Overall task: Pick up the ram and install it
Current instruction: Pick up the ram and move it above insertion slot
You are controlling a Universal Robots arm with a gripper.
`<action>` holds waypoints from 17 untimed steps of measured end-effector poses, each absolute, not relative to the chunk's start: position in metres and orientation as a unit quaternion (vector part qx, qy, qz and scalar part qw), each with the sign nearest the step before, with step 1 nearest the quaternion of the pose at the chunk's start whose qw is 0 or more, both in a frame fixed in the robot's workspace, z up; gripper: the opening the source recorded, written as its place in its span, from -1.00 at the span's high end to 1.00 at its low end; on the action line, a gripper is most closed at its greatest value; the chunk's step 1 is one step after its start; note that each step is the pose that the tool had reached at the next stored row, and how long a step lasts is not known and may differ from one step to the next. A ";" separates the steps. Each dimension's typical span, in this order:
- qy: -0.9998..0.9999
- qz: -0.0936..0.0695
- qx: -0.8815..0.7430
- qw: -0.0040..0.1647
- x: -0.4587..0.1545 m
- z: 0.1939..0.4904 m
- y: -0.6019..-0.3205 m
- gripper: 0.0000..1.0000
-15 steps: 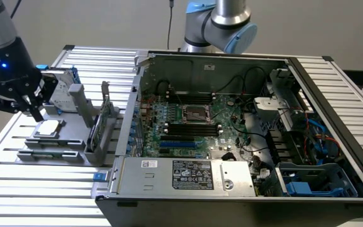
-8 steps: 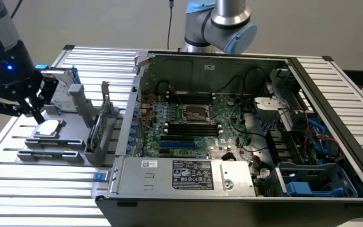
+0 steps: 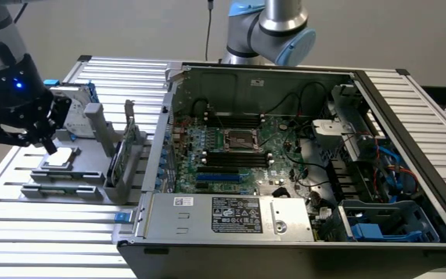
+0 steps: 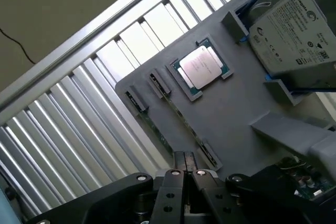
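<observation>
Ram (image 4: 184, 123) edge-up in tray slot, just beside fingers (image 4: 179, 162) (pressed shut, empty).

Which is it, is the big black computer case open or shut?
Open: the black metal computer case has no side cover, so its green motherboard shows inside.

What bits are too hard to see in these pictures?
Ram, wrist view: it sits edge-on in the grey holder, so its chips are hidden. I cannot tell whether the shut gripper touches it.
Hard drive, wrist view: cut off by the picture's edge.
Power supply label, exterior view: print too small to read.
</observation>
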State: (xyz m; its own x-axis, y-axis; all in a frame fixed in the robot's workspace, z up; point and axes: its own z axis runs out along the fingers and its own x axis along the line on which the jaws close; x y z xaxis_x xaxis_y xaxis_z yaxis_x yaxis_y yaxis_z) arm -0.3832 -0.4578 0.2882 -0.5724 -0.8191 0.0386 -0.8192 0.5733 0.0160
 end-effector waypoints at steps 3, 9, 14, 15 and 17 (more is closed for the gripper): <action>-0.874 0.002 0.486 0.021 -0.383 0.286 -0.458 0.79; -0.846 0.004 0.533 0.021 -0.383 0.281 -0.458 0.79; -0.821 0.004 0.571 0.020 -0.383 0.278 -0.458 0.79; -0.816 0.005 0.578 0.020 -0.383 0.278 -0.458 0.79; -0.805 0.005 0.593 0.020 -0.383 0.276 -0.458 0.79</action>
